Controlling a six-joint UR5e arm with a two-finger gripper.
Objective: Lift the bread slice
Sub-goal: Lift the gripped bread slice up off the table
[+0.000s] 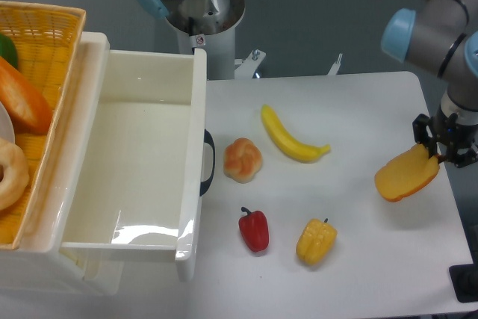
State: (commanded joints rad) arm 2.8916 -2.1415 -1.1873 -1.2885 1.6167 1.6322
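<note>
The bread slice (404, 175) is a flat yellow-orange toast with a darker orange edge. It hangs tilted at the right side of the white table (358, 110), its upper right corner pinched in my gripper (439, 152). The gripper is shut on that corner. The slice's lower left end looks lifted off or just touching the table; I cannot tell which. The arm comes down from the upper right.
A yellow banana (290, 137), a round golden bread roll (243, 160), a red pepper (254, 229) and a yellow bell pepper (316, 240) lie mid-table. A white open drawer bin (142, 162) stands on the left, with a wicker basket (45, 50) of food to the left of it.
</note>
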